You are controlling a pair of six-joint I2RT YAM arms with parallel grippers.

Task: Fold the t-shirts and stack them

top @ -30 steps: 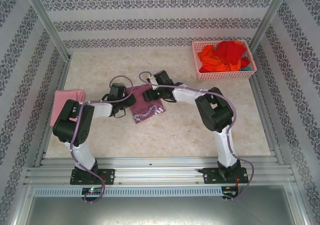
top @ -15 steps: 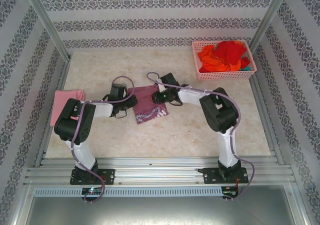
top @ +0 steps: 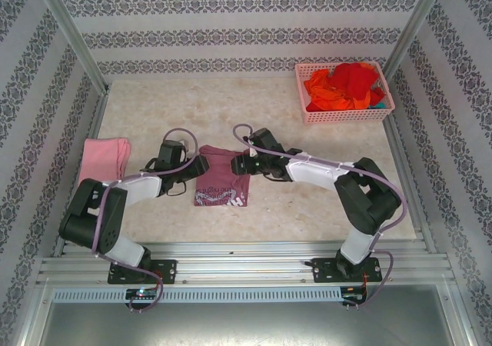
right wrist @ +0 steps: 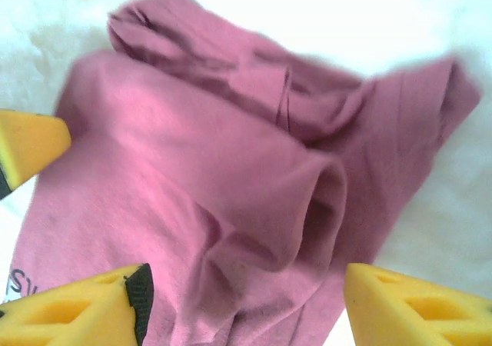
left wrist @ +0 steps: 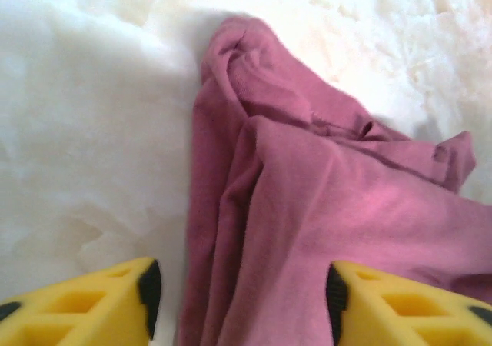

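Note:
The mauve-maroon t-shirt (top: 221, 181) lies on the table between the two arms, partly folded, with white print at its near edge. My left gripper (top: 197, 166) sits at the shirt's left edge, open, with wrinkled cloth (left wrist: 323, 207) lying between its yellow fingers (left wrist: 115, 300). At the shirt's right edge my right gripper (top: 243, 164) is open too, and a raised fold of the shirt (right wrist: 192, 161) lies between its fingers (right wrist: 92, 307). A folded light pink t-shirt (top: 104, 159) rests at the left. Red and orange t-shirts (top: 350, 84) are heaped in the basket.
The pink lattice basket (top: 338, 116) stands at the back right corner. Metal frame rails (top: 246, 257) run along the near edge and both sides. Bare marble tabletop (top: 307, 207) lies to the right of the mauve shirt and behind it.
Both grippers and the mauve shirt have moved toward the near edge. The shirt now lies flatter and squarer, its print nearer the front.

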